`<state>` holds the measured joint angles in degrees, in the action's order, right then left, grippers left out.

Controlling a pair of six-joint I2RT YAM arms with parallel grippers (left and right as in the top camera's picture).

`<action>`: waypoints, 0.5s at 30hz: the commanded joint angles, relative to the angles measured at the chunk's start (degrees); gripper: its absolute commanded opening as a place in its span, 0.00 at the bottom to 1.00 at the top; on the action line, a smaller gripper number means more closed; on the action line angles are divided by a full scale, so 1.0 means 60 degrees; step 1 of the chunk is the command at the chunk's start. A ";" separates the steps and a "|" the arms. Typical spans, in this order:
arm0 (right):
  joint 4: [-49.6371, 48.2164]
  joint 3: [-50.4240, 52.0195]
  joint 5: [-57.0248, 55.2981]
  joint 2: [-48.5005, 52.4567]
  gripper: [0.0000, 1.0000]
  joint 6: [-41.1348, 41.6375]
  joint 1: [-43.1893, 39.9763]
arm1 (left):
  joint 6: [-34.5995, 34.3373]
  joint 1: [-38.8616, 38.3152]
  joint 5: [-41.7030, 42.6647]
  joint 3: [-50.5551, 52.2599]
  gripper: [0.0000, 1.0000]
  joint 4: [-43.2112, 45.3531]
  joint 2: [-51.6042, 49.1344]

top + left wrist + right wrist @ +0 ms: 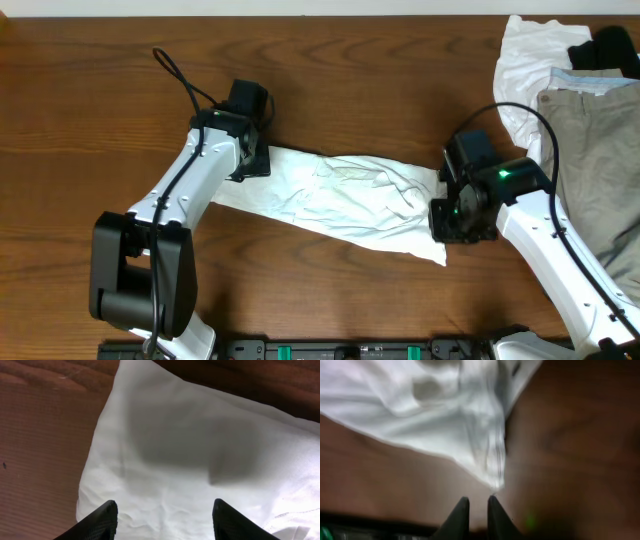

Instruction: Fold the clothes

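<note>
The white garment (350, 195) is lying stretched out in a long, wrinkled strip between the two grippers, flat on the wooden table (400, 60). One end is being covered by the left gripper (165, 505). Its fingers are standing wide apart just above the cloth with nothing clamped between them, and smooth white fabric is filling the space beneath and ahead of the tips. At the other end, a pointed corner of the garment is being seen just ahead of the right gripper (477, 502). Its jaws are standing barely parted, a thin gap is showing, and no cloth is caught in it. To the outer side of the right arm, khaki trousers (590, 150) are lying piled with a white piece (520, 60) and a black piece (610, 45), well apart from the left gripper.
</note>
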<state>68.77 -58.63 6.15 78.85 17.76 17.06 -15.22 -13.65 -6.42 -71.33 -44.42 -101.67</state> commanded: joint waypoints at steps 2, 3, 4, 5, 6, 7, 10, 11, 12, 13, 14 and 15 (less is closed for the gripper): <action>0.0339 0.0073 -0.0135 0.0022 0.25 -0.0186 0.0000 | -0.0091 -0.0004 -0.0044 -0.0146 0.61 -0.0022 -0.0007; 0.0310 0.0127 -0.0259 0.0022 0.26 -0.0182 0.0000 | -0.0091 -0.0004 -0.0040 -0.0146 0.61 -0.0025 -0.0007; 0.0222 0.0208 -0.0357 0.0022 0.27 -0.0182 -0.0004 | -0.0091 -0.0004 -0.0040 -0.0146 0.61 -0.0029 -0.0007; 0.0084 0.0321 -0.0437 0.0022 0.27 -0.0175 -0.0004 | -0.0087 -0.0004 -0.0040 -0.0146 0.61 -0.0033 -0.0007; -0.0193 0.0528 -0.0470 0.0033 0.28 -0.0178 -0.0004 | -0.0091 -0.0004 -0.0044 -0.0146 0.61 -0.0040 -0.0007; -0.0444 0.0725 -0.0470 0.0036 0.28 -0.0175 -0.0004 | -0.0091 -0.0004 -0.0044 -0.0146 0.61 -0.0047 -0.0007; -0.1599 0.1596 -0.0448 0.0091 0.28 0.0004 -0.0004 | -0.0091 -0.0004 -0.0044 -0.0146 0.61 -0.0051 -0.0007; -0.1989 0.1843 -0.0444 0.0117 0.28 0.0004 -0.0004 | -0.0091 -0.0004 -0.0040 -0.0146 0.61 -0.0051 -0.0007; -0.2430 0.2127 -0.0444 0.0149 0.28 0.0004 -0.0004 | -0.0091 -0.0004 -0.0044 -0.0146 0.61 -0.0047 -0.0007; -0.2852 0.2379 -0.0441 0.0168 0.28 0.0025 -0.0004 | -0.0091 -0.0004 -0.0040 -0.0146 0.61 -0.0047 -0.0007; -0.3231 0.2594 -0.0444 0.0175 0.28 0.0109 -0.0004 | -0.0091 -0.0004 -0.0040 -0.0146 0.61 -0.0047 -0.0007; -0.3512 0.2743 -0.0412 0.0175 0.27 0.0127 -0.0004 | -0.0091 -0.0004 -0.0040 -0.0146 0.61 -0.0051 -0.0007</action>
<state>50.24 -44.86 4.14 79.57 17.45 17.06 -15.22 -13.65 -6.42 -71.33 -44.60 -101.67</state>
